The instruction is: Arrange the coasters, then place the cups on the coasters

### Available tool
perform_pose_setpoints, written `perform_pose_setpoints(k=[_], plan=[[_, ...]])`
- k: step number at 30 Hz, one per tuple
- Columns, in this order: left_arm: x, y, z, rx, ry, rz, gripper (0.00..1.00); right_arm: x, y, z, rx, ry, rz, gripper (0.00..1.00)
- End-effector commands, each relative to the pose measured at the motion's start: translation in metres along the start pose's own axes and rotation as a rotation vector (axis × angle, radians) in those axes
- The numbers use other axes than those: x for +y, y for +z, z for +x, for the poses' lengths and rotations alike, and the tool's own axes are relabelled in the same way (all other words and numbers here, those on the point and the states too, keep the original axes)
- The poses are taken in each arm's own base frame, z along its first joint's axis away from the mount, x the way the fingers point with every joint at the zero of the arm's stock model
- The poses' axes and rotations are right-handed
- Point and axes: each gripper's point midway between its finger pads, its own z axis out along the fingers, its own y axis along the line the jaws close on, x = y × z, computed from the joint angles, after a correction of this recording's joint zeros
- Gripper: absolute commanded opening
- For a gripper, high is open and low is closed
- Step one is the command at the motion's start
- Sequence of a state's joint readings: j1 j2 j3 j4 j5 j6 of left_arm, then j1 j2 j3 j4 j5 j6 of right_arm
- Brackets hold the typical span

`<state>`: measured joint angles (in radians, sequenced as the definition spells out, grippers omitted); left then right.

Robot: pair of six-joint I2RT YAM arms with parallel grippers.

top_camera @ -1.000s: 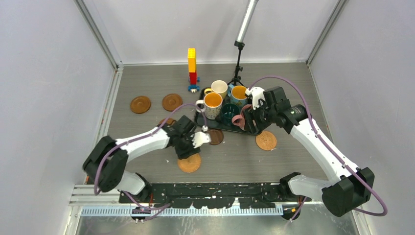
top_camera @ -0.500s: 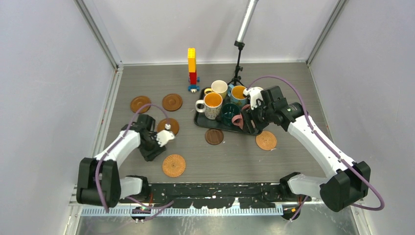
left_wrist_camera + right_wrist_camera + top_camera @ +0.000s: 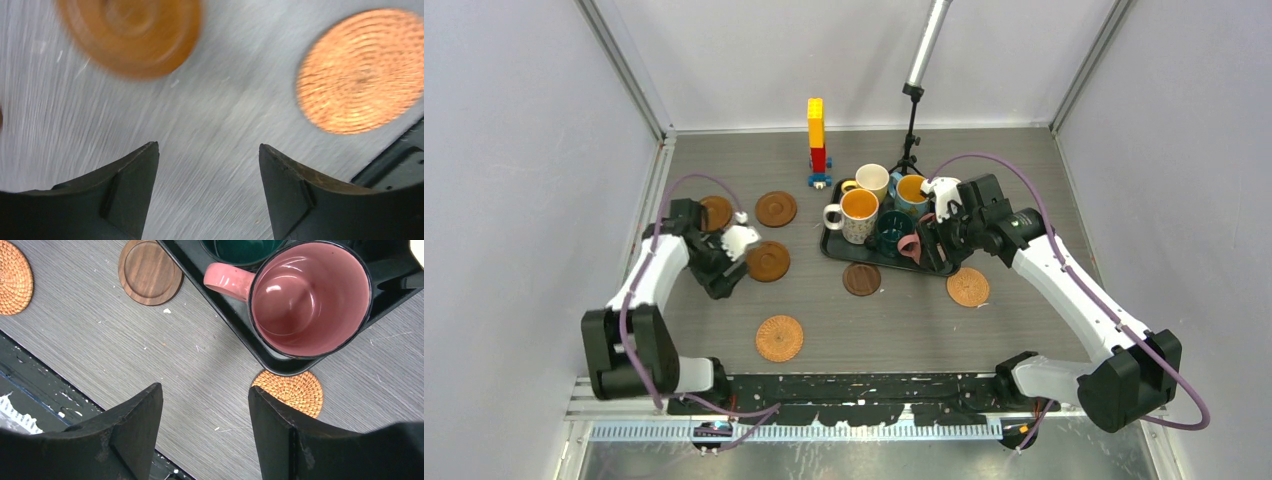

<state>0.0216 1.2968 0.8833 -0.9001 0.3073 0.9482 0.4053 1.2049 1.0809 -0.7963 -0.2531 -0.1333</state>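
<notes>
My left gripper (image 3: 727,280) hangs open over bare table, nothing between its fingers (image 3: 135,185). A glossy brown coaster (image 3: 767,260) lies just right of it, blurred in the left wrist view (image 3: 130,35). A woven coaster (image 3: 780,338) lies in front (image 3: 362,70). Two more brown coasters (image 3: 776,208) (image 3: 715,212) lie behind, one partly under the arm. My right gripper (image 3: 939,255) is open above the pink cup (image 3: 310,297) at the tray's near right corner. Beside the pink one stands the teal cup (image 3: 242,247). A dark brown coaster (image 3: 150,271) and a second woven coaster (image 3: 295,390) lie by the tray.
The black tray (image 3: 828,243) also holds a white patterned cup (image 3: 859,212), a cream cup (image 3: 872,180) and a blue cup (image 3: 912,190). A toy brick tower (image 3: 816,140) and a lamp stand (image 3: 911,130) stand behind. Walls close in on both sides.
My left arm has swung from the table's middle to the left, toward the brown coasters. The front woven coaster lies a little further left than a second ago. The right arm has barely moved.
</notes>
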Motion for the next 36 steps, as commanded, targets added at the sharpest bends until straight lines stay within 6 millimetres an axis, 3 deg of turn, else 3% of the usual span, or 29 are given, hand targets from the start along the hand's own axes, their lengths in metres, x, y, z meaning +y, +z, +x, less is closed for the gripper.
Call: perform_pose_setpoints(k=[1, 6, 15, 18, 23, 31, 36], plan=[[-0.071, 0.007, -0.025, -0.043, 0.109, 0.138, 0.76, -0.001, -0.008, -0.018, -0.052, -0.018, 0.005, 0.68], [-0.102, 0.026, -0.037, 0.002, 0.199, 0.128, 0.77, -0.001, -0.005, -0.020, -0.050, -0.014, 0.001, 0.68], [-0.110, 0.058, -0.031, 0.119, 0.294, 0.048, 0.77, -0.002, -0.002, -0.020, -0.042, -0.016, 0.001, 0.68], [-0.104, 0.065, -0.016, 0.194, 0.321, 0.030, 0.75, -0.003, -0.001, -0.020, -0.041, -0.018, 0.004, 0.68], [-0.076, 0.068, 0.025, 0.320, 0.349, -0.037, 0.66, -0.004, -0.001, -0.019, -0.040, -0.028, 0.006, 0.68], [-0.023, 0.043, 0.065, 0.326, 0.224, -0.025, 0.62, -0.003, -0.002, -0.017, -0.036, -0.031, 0.006, 0.68], [0.030, 0.032, 0.087, 0.340, 0.131, -0.095, 0.61, -0.002, 0.001, -0.016, -0.034, -0.028, -0.004, 0.68]])
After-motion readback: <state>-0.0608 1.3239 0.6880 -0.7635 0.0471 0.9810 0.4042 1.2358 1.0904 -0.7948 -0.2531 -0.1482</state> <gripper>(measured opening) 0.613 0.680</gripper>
